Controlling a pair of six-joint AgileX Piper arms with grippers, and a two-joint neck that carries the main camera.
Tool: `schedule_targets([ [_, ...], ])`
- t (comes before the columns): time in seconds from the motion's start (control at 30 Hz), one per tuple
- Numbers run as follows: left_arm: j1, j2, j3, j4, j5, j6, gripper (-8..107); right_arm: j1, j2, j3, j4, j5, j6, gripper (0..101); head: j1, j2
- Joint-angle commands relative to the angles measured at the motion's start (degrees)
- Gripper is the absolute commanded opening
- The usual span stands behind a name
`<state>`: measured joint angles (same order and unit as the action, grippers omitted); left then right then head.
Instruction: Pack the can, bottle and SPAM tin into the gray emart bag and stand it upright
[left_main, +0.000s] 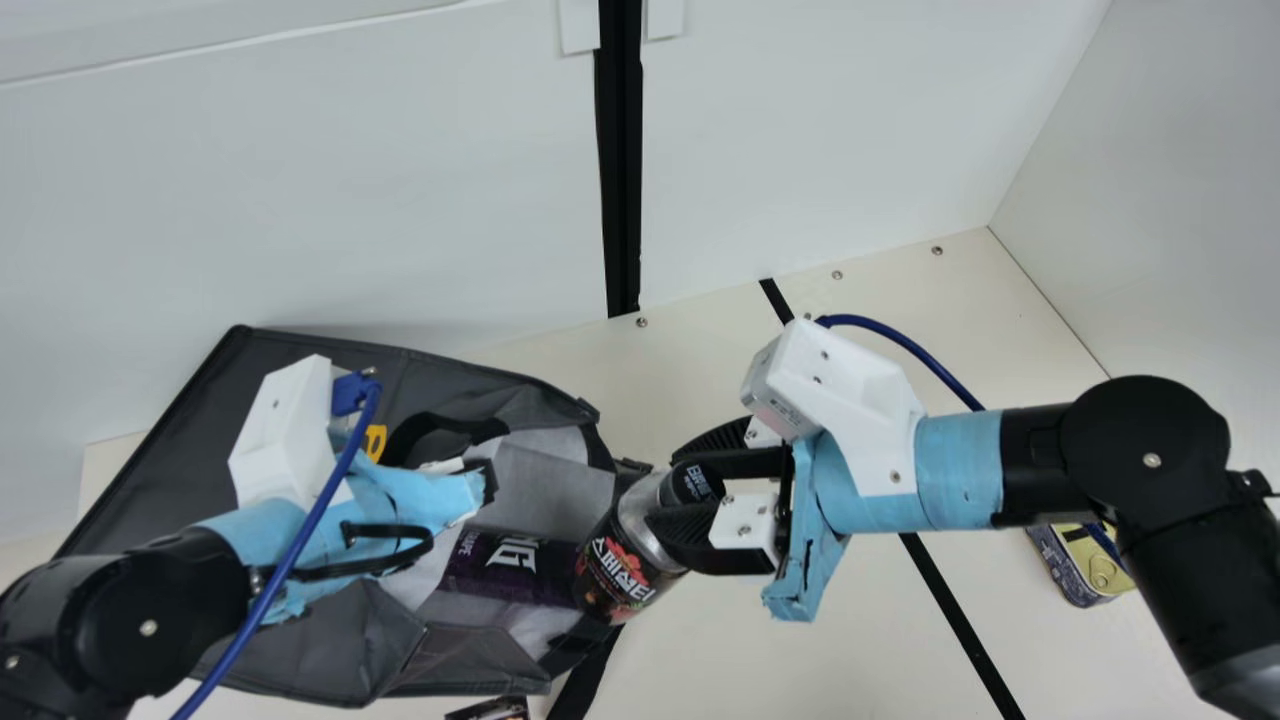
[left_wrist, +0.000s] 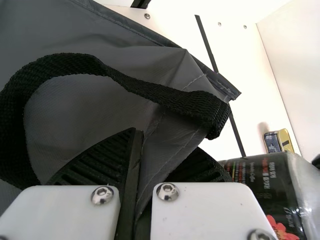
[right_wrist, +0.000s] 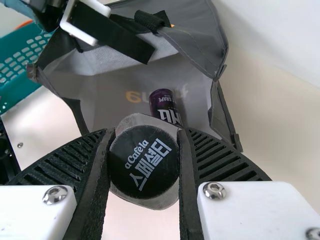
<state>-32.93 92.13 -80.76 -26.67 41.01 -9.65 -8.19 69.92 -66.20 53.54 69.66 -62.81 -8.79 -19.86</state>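
The gray bag (left_main: 330, 640) lies on its side, its mouth facing the table's middle. My left gripper (left_main: 482, 485) is over the bag's mouth; in the left wrist view, the left gripper (left_wrist: 150, 147) is shut on a fold of bag fabric (left_wrist: 167, 127) beside a black strap. Inside the bag lies the purple can (left_main: 510, 567). At the mouth, my right gripper (left_main: 672, 492) holds the bottle (left_main: 618, 568) tilted by its capped end. In the right wrist view the right gripper (right_wrist: 144, 132) is shut around the cap (right_wrist: 144, 162). The SPAM tin (left_main: 1085, 565) sits beyond the right arm.
White walls (left_main: 300, 200) rise behind and at the right of the table (left_main: 770, 660). A teal basket (right_wrist: 20, 65) stands beside the bag in the right wrist view. A small dark printed item (left_main: 495, 710) shows at the main view's bottom edge.
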Motion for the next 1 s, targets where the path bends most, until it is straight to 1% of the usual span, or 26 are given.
schedule_targets([
  [0.0,0.0,0.0,0.0,0.0,0.0,0.0,-8,-0.05,0.27,0.15,0.68,0.24,-0.26,0,-1.21,-0.14],
  [0.2,0.0,0.0,0.0,0.0,0.0,0.0,-8,0.62,1.45,0.13,1.91,0.24,-0.53,0,-1.21,-0.14],
  [0.43,0.0,0.0,0.0,0.0,0.0,0.0,-8,1.95,3.24,-0.96,2.86,0.03,-0.14,0,-1.21,-0.14],
  [0.97,0.0,0.0,0.0,0.0,0.0,0.0,-8,12.4,9.82,0.18,5.16,-10.4,0.84,0,-1.21,-0.14],
])
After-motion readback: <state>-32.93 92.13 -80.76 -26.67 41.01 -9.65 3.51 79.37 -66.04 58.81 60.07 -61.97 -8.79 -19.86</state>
